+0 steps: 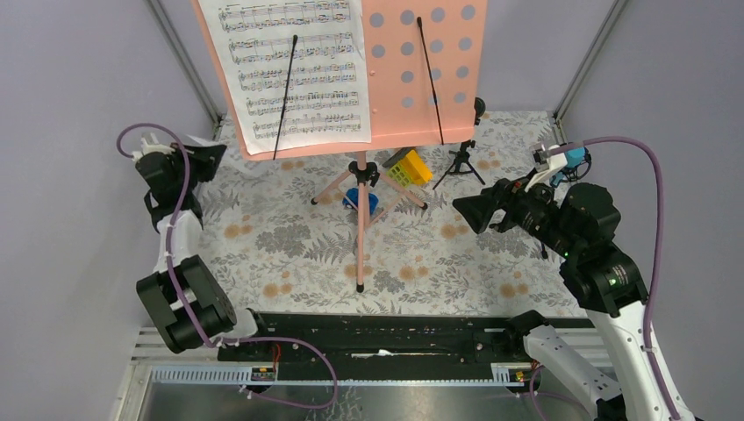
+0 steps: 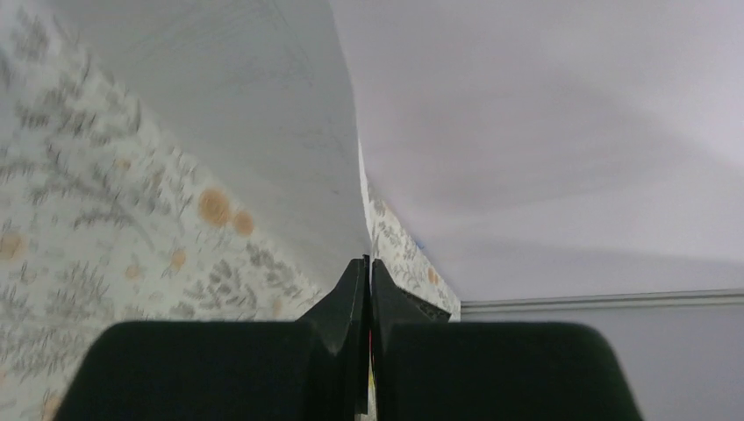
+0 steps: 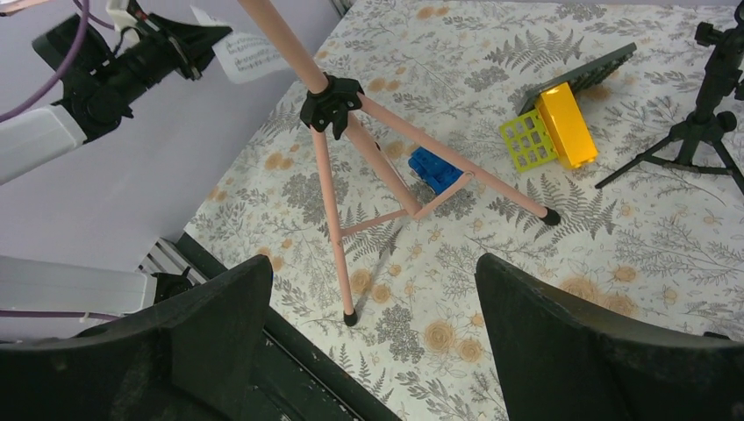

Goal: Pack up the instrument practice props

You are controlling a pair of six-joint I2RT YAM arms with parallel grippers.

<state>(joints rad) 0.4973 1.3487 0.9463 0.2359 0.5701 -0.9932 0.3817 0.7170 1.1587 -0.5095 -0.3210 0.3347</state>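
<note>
Here, with our left end effector [image 2: 367, 274] pinched shut on a page [image 2: 263, 114] at the left edge of the counter [image 2: 88, 175], we should bring the wide-open right end effector [image 3: 373, 263] squarely around the stand [image 3: 286, 44] above its leg hub before closing.

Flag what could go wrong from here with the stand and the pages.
1. The music stand is tall on thin legs; a push from the open right gripper could tip it onto the black mic.
2. The left gripper pinches a sheet-music page by its edge; it may slip or crease.
</note>
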